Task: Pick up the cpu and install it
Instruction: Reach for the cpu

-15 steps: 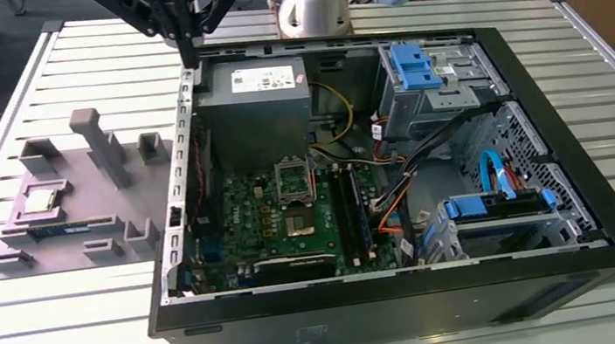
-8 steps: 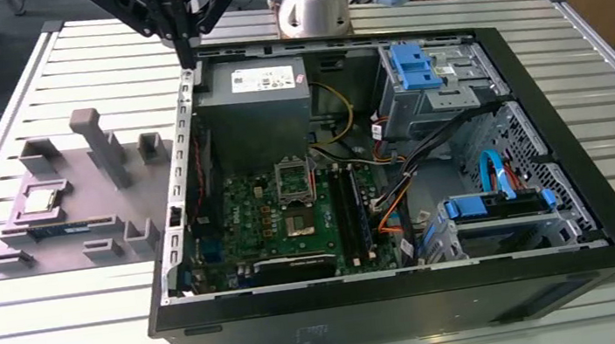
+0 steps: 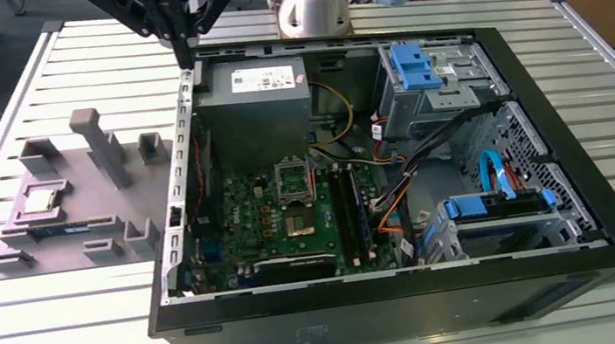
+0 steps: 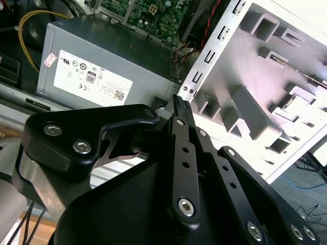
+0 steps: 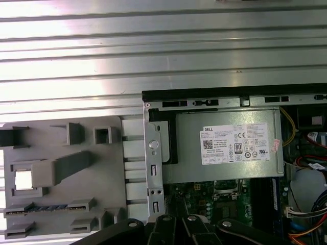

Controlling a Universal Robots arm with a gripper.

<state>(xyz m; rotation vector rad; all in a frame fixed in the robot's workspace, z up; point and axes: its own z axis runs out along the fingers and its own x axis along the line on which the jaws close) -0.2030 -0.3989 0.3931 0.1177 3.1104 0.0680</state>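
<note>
Black two-finger gripper (image 3: 186, 61), hanging in the exterior view over the far corner of the open black computer case (image 3: 417, 295), on the exterior view's left. Fingers pressed together, closed and empty; likewise for the gripper (image 4: 180, 104) in the second wrist view. Directly below the tips: the perforated silver edge strip (image 3: 184, 108) of the case, with the grey metal power-supply box (image 3: 255, 99) just beside it.

Small flat square cpu (image 3: 43, 199) with a silvery top, resting in a square recess of the grey moulded fixture tray (image 3: 112, 205). Well apart from the gripper, toward the exterior view's left and nearer that camera. In the first wrist view, the cpu (image 5: 23, 179) bright in its recess, far across the tray (image 5: 61, 199) from the finger bases. Between gripper and cpu: a tall slanted grey rib (image 3: 104, 153) and a short hollow grey block (image 3: 152, 145), both standing up from the tray. Nearer the camera than the cpu, a long thin dark memory stick (image 3: 62, 228) lying in its slot.

Tray just beside the case's wall on the exterior view's left. Bare ribbed aluminium table (image 3: 23, 339) around the tray's other three sides. Cpu's top fully exposed from above.

Inside the case, a square metal-framed socket (image 3: 294, 176) on the green board (image 3: 250, 223), near the power-supply box, with dark memory slots (image 3: 346, 202) close on the exterior view's right and a yellow cable (image 3: 331, 103) beyond.
</note>
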